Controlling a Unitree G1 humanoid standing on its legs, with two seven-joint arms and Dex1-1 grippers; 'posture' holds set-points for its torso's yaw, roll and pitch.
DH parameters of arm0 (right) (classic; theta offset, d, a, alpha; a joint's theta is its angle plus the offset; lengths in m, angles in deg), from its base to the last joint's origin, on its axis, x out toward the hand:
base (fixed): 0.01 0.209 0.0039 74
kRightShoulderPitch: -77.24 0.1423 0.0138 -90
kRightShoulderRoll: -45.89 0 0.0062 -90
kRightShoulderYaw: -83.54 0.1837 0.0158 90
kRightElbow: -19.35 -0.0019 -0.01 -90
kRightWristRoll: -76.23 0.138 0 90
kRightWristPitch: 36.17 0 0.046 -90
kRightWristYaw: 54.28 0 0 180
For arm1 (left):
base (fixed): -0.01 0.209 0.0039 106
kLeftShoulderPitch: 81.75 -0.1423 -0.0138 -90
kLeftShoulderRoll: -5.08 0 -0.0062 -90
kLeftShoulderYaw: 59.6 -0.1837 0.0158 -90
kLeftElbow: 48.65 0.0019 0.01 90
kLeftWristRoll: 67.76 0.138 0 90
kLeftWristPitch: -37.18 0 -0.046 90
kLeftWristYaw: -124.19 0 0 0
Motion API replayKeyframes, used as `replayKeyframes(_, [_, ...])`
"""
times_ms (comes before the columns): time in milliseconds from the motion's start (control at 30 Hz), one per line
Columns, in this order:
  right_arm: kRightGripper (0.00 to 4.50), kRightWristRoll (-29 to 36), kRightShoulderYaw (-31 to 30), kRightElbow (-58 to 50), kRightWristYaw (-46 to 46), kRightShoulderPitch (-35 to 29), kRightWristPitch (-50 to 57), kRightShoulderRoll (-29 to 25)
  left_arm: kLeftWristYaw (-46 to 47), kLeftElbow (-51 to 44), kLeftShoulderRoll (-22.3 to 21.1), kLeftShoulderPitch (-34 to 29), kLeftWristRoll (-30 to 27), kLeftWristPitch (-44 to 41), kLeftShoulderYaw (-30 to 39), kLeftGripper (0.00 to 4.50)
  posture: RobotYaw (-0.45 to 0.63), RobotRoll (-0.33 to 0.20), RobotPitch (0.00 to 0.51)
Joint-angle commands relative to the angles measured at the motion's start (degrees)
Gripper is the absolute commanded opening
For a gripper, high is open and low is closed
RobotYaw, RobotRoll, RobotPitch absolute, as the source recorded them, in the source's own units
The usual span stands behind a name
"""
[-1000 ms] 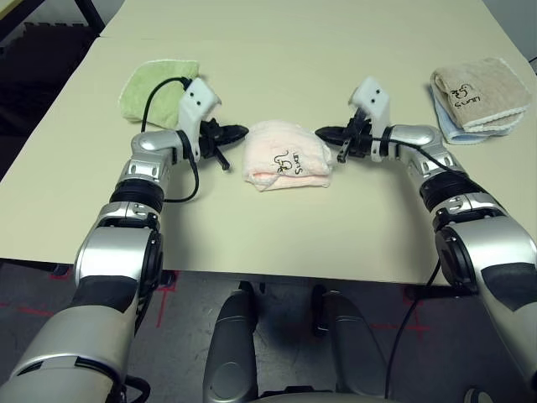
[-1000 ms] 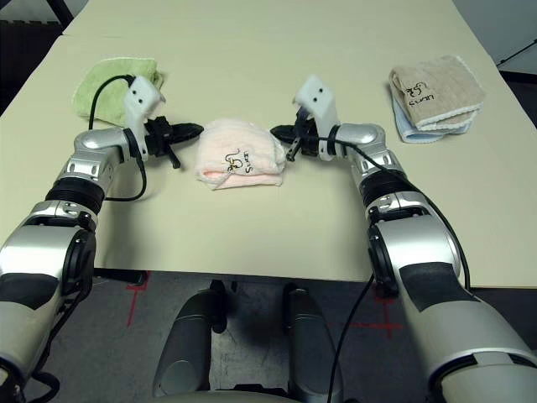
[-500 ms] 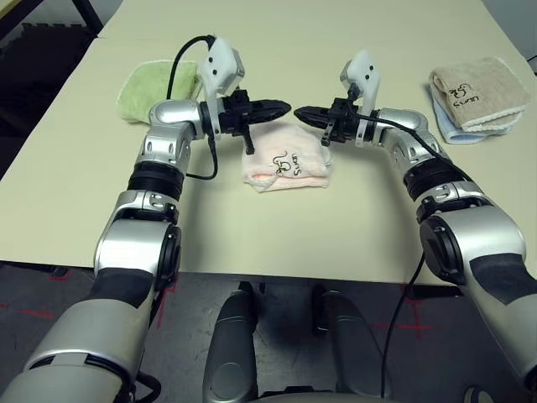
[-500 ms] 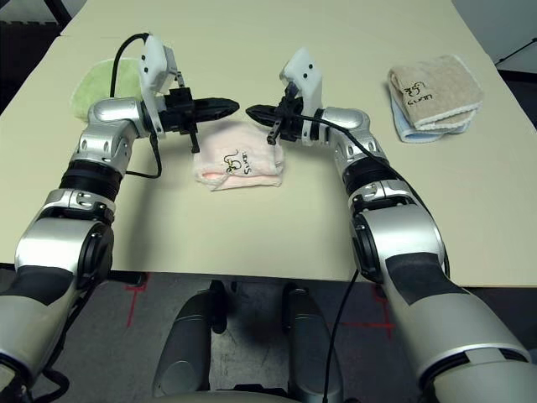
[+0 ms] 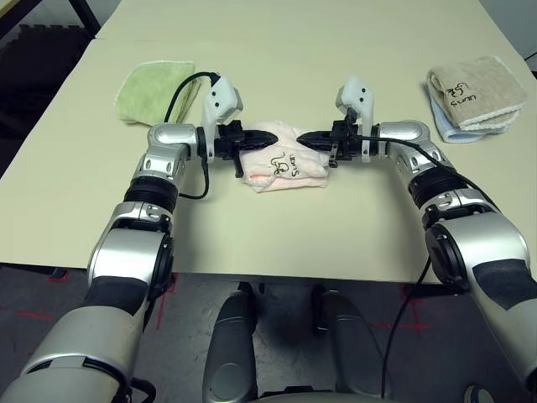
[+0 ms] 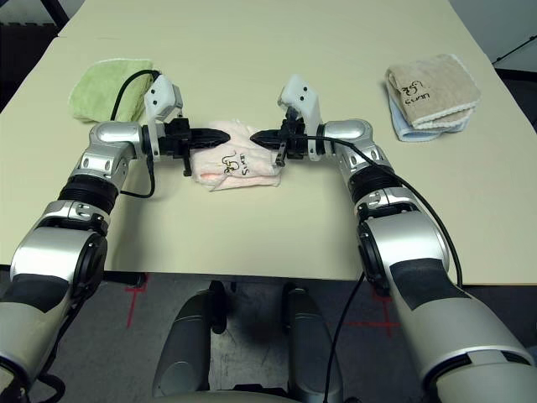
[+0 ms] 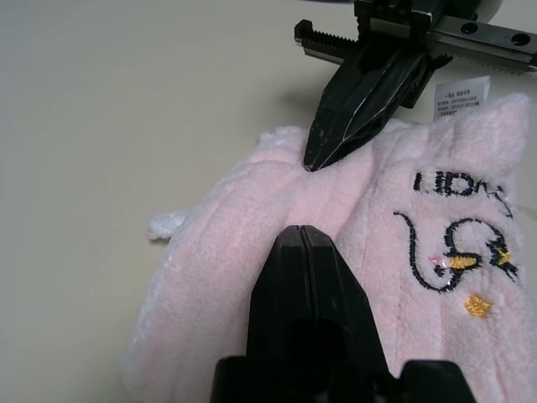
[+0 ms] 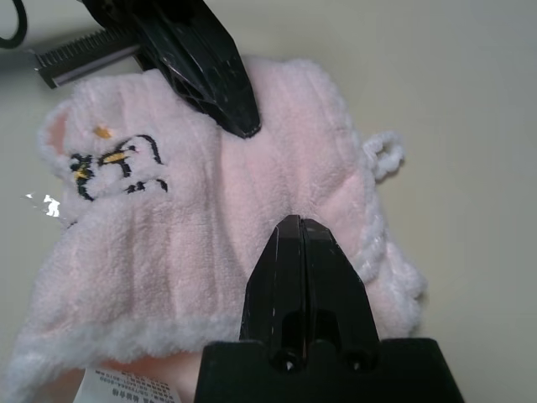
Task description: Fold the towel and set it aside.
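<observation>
A cream table (image 5: 277,227) spans the view under even light. Beneath its near edge at 6 o'clock lies dark grey floor (image 5: 50,294) with red tape marks (image 5: 25,311). At 11 o'clock, a dark floor area shows.
</observation>
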Motion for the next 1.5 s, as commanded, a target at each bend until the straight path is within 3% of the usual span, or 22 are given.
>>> replayKeyframes(33, [0.0, -2.4, -2.0, 1.0, 1.9, -2.1, 0.1, 0.0, 0.6, 2.4, -0.6, -0.8, 2.0, 0.9, -1.2, 0.05, -0.02, 0.0, 0.216])
replayKeyframes(467, [0.0, -1.8, -1.8, 0.2, 1.1, -3.5, -0.3, -3.7, -0.7, 3.4, -4.1, -2.1, 4.1, 3.1, -2.3, 0.05, -0.03, 0.0, 0.215])
replayKeyframes(633, [0.0, 1.6, 0.9, -2.1, -1.2, -3.5, -1.7, -5.3, -2.5, 0.3, -5.7, -2.1, 0.9, 2.0, 0.2, 0.05, -0.03, 0.0, 0.218])
replayKeyframes(767, [0.0, 8.6, 6.0, -6.3, -5.5, -3.3, -2.8, -4.6, -5.5, -8.1, -5.9, -3.0, -4.3, -2.9, 2.8, 0.05, -0.02, 0.0, 0.22])
replayKeyframes(967, [0.0, 13.7, 6.1, -14.1, -13.2, -6.8, 1.8, -4.1, -9.3, -23.7, -5.0, -9.4, -8.7, -10.1, 1.2, 0.05, -0.01, 0.0, 0.218])
replayKeyframes(1100, [0.0, 14.0, 4.8, -16.5, -16.2, -8.1, 3.0, -4.0, -11.2, -29.3, -4.7, -12.6, -9.8, -12.5, -0.5, 0.05, -0.01, 0.0, 0.22])
replayKeyframes(1233, [0.0, 12.1, 2.4, -16.1, -17.9, -8.7, 1.6, -3.9, -10.7, -28.1, -4.5, -13.7, -8.7, -11.6, -1.6, 0.05, -0.01, 0.0, 0.22])
replayKeyframes(1500, [0.0, 6.4, -2.5, -9.8, -17.6, -8.2, -1.7, -3.5, -8.3, -13.8, -3.8, -8.6, -4.6, -5.0, -2.9, 0.05, -0.01, 0.0, 0.224])
